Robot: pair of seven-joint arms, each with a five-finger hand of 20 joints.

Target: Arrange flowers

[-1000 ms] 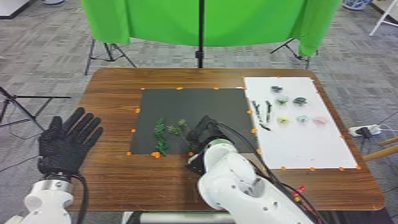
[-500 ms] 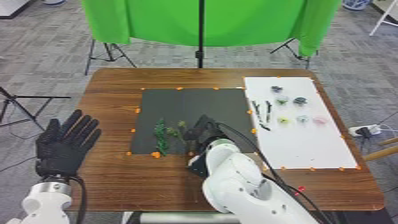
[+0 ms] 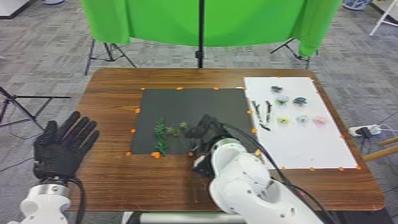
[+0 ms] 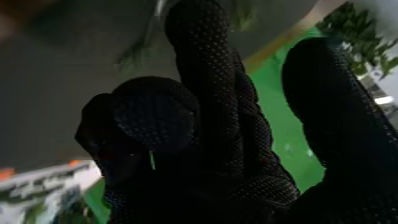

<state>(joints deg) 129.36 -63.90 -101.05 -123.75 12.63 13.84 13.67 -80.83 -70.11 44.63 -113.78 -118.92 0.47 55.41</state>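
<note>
While left hand [image 3: 60,152] is open, right hand [image 3: 207,131] is over dark mat [image 3: 191,106]

Left hand at table's [image 3: 111,100] left side, fingers straight. Right hand's grip: can't tell. Leafy green sprig [image 3: 161,137] lies on mat, left of right hand; smaller sprigs [image 3: 183,125] between them. White sheet [image 3: 306,147] at right has dark twigs [image 3: 268,111], plus yellow flower [image 3: 283,120] and pink flower [image 3: 320,120].

Your head view's bottom edge crops your left arm [image 3: 44,199] and right arm [image 3: 244,180]; in your right wrist view, a sprig [image 4: 135,54] is blurred.
</note>
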